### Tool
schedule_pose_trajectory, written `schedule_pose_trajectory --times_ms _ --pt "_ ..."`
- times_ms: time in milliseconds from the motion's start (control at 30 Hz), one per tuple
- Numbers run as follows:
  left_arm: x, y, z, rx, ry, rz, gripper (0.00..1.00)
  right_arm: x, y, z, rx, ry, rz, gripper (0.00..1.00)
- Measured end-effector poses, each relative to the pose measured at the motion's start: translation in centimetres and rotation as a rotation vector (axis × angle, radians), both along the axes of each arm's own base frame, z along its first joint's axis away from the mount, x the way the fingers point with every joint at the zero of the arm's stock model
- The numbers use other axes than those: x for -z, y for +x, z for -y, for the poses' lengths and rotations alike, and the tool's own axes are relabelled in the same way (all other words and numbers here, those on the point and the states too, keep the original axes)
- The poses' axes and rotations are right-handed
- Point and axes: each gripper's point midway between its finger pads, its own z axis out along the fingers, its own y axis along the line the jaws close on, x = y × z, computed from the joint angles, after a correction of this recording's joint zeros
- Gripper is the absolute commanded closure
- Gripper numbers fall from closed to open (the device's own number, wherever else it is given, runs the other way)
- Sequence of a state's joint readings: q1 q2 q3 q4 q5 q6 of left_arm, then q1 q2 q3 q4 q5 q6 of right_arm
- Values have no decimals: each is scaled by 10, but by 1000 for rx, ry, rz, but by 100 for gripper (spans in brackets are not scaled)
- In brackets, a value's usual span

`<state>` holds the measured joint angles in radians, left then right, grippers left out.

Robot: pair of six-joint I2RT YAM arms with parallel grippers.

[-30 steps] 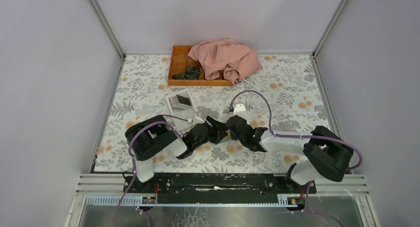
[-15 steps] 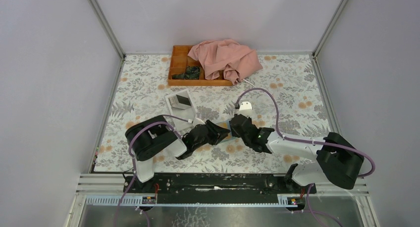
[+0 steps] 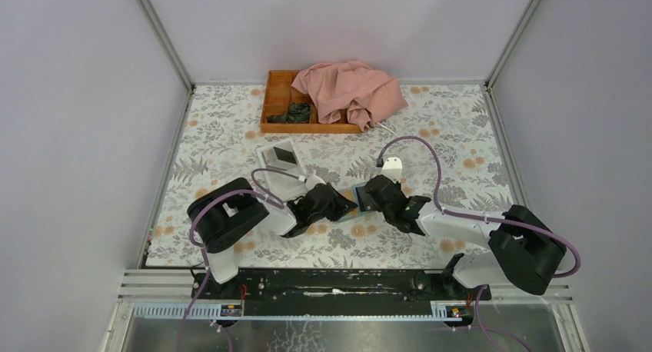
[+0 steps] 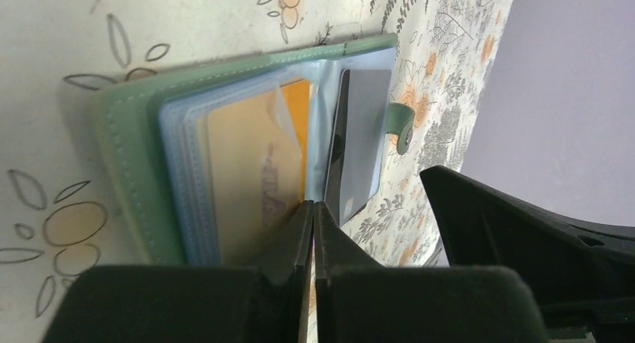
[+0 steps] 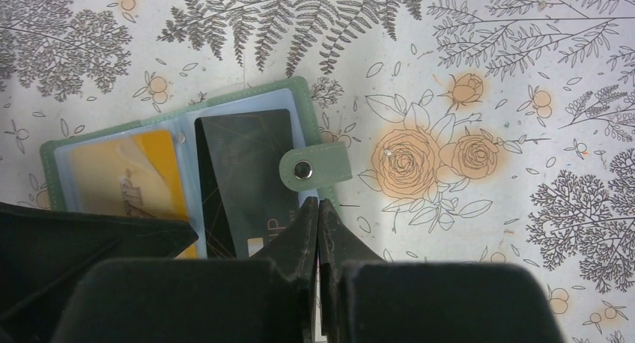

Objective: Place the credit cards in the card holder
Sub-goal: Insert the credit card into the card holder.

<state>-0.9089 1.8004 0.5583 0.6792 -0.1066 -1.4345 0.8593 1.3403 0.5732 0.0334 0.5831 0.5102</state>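
Note:
The card holder [image 3: 360,195] lies open on the floral table between my two grippers, its grey-green cover [image 5: 51,157] down and its snap strap [image 5: 314,168] pointing right. An orange credit card [image 5: 127,180] sits in a clear sleeve on the left half. A dark grey card [image 5: 243,177] lies slightly askew on the right half; whether it is in a sleeve I cannot tell. My left gripper [image 4: 313,205] is shut, tips against the holder's middle beside the orange card [image 4: 247,171]. My right gripper [image 5: 319,202] is shut at the dark card's right edge, below the strap.
A white open-topped box [image 3: 277,159] stands just behind the left arm. An orange wooden tray [image 3: 278,104] at the back is partly covered by a pink cloth [image 3: 350,91]. Grey walls close in the table on three sides.
My left gripper has shut. The right gripper has shifted slightly right, and the open card holder now shows between the two grippers.

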Motion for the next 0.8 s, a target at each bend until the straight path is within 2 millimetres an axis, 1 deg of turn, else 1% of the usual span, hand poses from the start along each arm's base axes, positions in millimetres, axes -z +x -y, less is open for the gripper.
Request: schedule_pose_trajectory --times_ms 167,433,600,800 --pt "1 6 5 31 77 17 100 5 3 6 21 -5 -15 100" --pt "2 13 7 67 199 37 100 23 5 15 43 -18 -77 100" --pt "3 13 7 68 233 52 100 34 3 17 42 -26 -114 100" --pt "3 12 8 73 252 60 100 36 6 18 49 -16 -118 100"
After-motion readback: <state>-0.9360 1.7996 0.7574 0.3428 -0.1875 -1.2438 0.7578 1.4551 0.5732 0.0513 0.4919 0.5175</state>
